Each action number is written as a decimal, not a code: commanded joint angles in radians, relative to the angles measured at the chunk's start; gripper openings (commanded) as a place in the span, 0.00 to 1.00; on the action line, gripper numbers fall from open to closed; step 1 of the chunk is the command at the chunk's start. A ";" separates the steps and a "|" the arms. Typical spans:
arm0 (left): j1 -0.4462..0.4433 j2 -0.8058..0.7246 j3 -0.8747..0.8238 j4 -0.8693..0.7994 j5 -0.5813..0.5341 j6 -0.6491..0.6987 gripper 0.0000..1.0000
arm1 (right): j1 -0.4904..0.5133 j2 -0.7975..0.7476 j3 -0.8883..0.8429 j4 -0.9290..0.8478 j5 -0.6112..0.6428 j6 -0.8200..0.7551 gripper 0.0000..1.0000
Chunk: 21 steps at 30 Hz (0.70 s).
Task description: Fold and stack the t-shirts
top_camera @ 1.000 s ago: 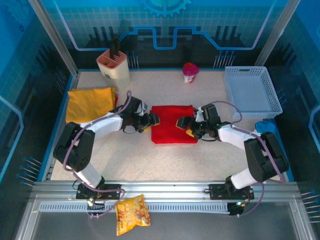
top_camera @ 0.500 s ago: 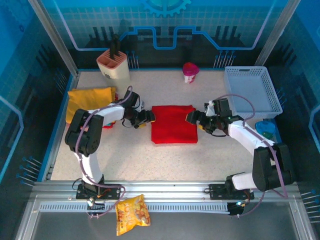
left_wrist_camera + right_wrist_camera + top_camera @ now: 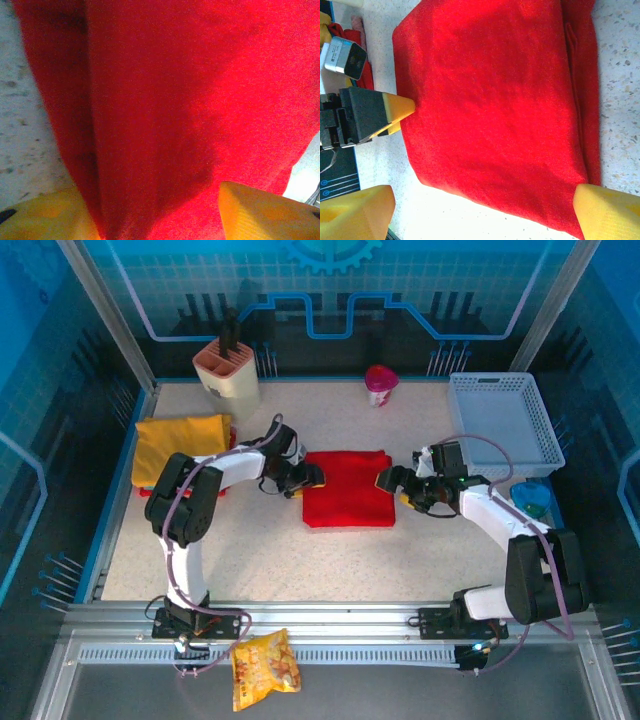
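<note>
At the left edge of the folded red t-shirt [image 3: 348, 490], the left gripper [image 3: 306, 478] sits low with its jaws part-way apart and cloth showing between them. Whether any layer is pinched, I cannot tell. Just off the opposite edge, the right gripper [image 3: 388, 480] stands wide and holds nothing.

The shirt is soft, matte knit, folded into a rough rectangle with rounded edges. In the right wrist view, narrower layers lie stepped along one side. If only the top layer is caught, lifting would likely peel the fold open. If one edge is pulled alone, the limp cloth could drag and bunch on the hard, speckled desk [image 3: 330, 550].

The gripper tips are blunt yellow wedges, so they may push the edge instead of sliding under it. The mustard yellow t-shirt [image 3: 180, 445], also folded, lies well apart at the far left, so a sagging carry could undo the folds.
</note>
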 commanded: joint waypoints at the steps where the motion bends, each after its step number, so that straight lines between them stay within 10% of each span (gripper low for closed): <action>1: -0.026 0.029 0.018 -0.023 0.027 -0.028 0.60 | -0.019 -0.018 -0.023 -0.005 -0.024 -0.010 0.93; 11: -0.027 0.084 0.059 0.028 0.138 -0.060 0.56 | -0.044 -0.039 -0.057 0.008 -0.047 -0.007 0.92; 21: -0.019 0.099 0.085 0.035 0.144 -0.066 0.31 | -0.078 -0.054 -0.078 0.016 -0.070 -0.008 0.92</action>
